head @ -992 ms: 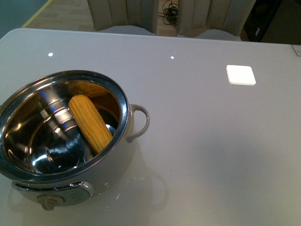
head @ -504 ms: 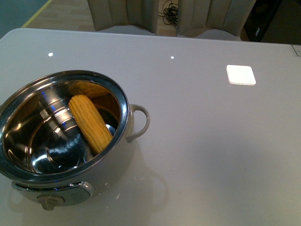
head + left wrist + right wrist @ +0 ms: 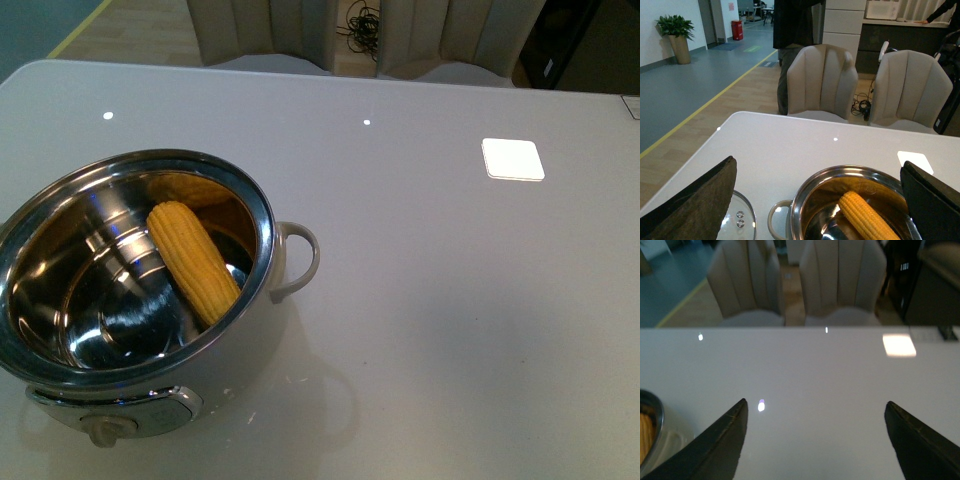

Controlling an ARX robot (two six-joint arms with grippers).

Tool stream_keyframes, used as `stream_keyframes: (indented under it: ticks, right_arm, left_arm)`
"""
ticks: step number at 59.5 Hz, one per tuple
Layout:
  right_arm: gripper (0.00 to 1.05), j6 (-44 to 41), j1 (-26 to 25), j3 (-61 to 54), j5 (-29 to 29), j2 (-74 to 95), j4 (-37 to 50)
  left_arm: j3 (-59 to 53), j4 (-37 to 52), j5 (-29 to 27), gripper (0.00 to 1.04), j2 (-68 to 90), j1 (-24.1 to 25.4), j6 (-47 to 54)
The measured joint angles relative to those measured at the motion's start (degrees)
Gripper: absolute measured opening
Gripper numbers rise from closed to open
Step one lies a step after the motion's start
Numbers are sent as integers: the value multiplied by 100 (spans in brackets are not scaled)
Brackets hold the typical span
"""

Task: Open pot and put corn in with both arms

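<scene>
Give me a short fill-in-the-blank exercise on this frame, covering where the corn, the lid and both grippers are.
1. The corn cob lies inside the ____.
2. The glass lid rests on the ____, beside the pot, not on it.
3. The left gripper has its jaws ____, holding nothing.
4. The right gripper hangs over bare ____, jaws apart.

Missing words: pot; table; open; table
</scene>
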Motion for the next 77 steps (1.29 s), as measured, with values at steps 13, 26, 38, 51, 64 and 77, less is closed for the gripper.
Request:
stream_keyframes:
  ticks: [13, 26, 38, 51, 64, 77]
  right_arm:
    - [37, -610, -793, -470, -715, -927, 245]
    - [2, -721, -1357, -673, -1276, -1620, -251]
    - [2, -732, -1836, -857, -1832, -2114, -442]
    - [2, -737, -2400, -857, -2264, -2643, -938]
    - [2, -737, -2404, -857, -2264, -2999, -1294]
    - [2, -739, -2406, -855, -2280, -3722, -2210]
  left_arm:
    - [0, 0, 0, 98, 0, 0, 0]
    - [0, 0, 0, 98, 0, 0, 0]
    - [0, 0, 0, 98, 0, 0, 2]
    - [0, 0, 0, 98, 0, 0, 2]
    - [0, 0, -2, 98, 0, 0, 2]
    - [0, 0, 2, 98, 0, 0, 2]
